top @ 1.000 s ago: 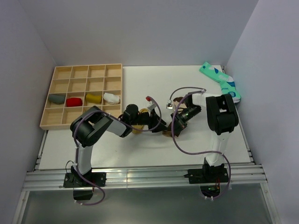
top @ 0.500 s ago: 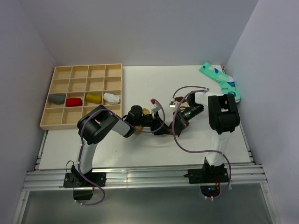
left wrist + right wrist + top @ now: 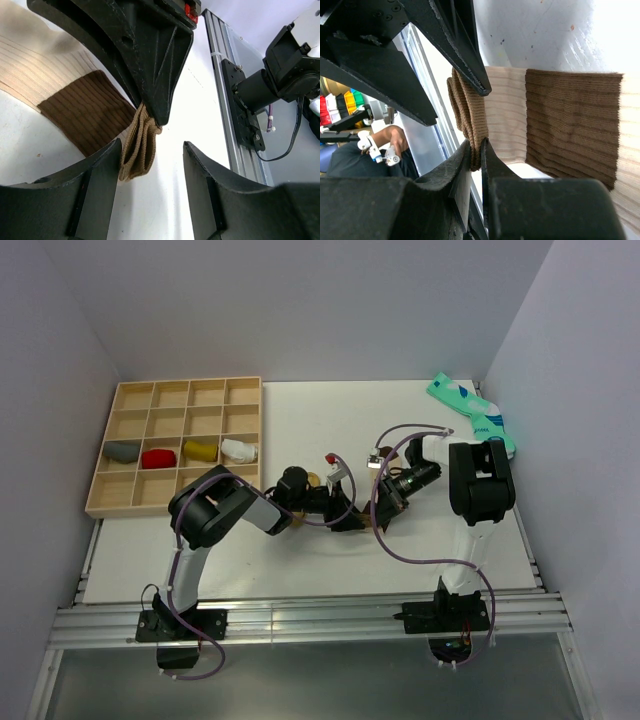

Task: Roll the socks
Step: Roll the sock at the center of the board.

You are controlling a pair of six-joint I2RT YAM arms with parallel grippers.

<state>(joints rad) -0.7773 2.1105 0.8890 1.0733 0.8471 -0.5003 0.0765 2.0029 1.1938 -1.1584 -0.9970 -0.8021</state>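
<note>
Pinching the sock's (image 3: 570,125) folded tan cuff (image 3: 470,115), the right jaws are standing nearly shut on the ribbed layers, and that grip is holding the fold together so it isn't springing open. The left jaws are gaping at a middling width and gripping nothing, with the cuff sitting between them, just beside one finger (image 3: 100,185). They are lining up, I'd say, to take over the fold or start tucking it.

The sock itself is lying mid-counter (image 3: 300,410), right where the two arms are meeting, its brown band (image 3: 85,107) and beige leg spreading flat behind the cuff. The roll is looking barely begun, with only the cuff end doubled over.

Off to the left, a tray (image 3: 100,508) is holding four rolled socks in one row, so it is probably the destination. A green pair (image 3: 468,405) is waiting at the far right corner, well apart.

Slipping is the risk here if the right jaws are letting go before the left ones are closing.
</note>
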